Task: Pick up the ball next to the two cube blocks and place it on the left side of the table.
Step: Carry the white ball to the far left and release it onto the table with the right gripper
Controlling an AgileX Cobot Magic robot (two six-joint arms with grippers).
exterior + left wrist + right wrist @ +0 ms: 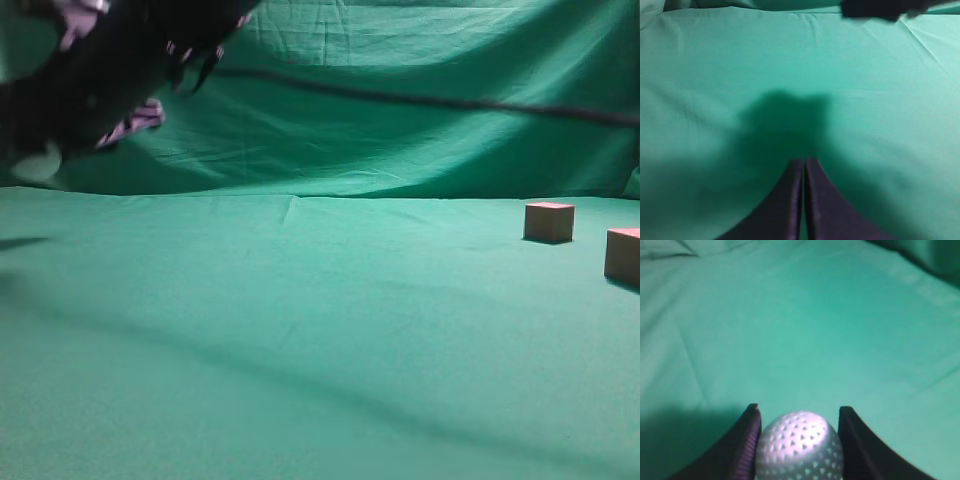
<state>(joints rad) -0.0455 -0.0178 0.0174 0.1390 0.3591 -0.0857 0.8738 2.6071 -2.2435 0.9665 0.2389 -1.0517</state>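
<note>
In the right wrist view my right gripper (799, 410) is shut on the ball (799, 447), a white dimpled sphere, and holds it above the green table (805, 330). Both fingers press its sides. In the exterior view a blurred dark arm (110, 70) hangs at the upper left with a pale round shape (38, 163) at its low end, apparently the ball. The two cube blocks (549, 222) (623, 255) stand on the table (300, 330) at the far right. My left gripper (804, 161) is shut and empty above bare cloth.
Wrinkled green backdrop (400, 130) rises behind the table, with a dark line (450, 103) across it. A dark blurred shape (880, 7) sits at the top edge of the left wrist view. The second cube is cut by the exterior view's right edge.
</note>
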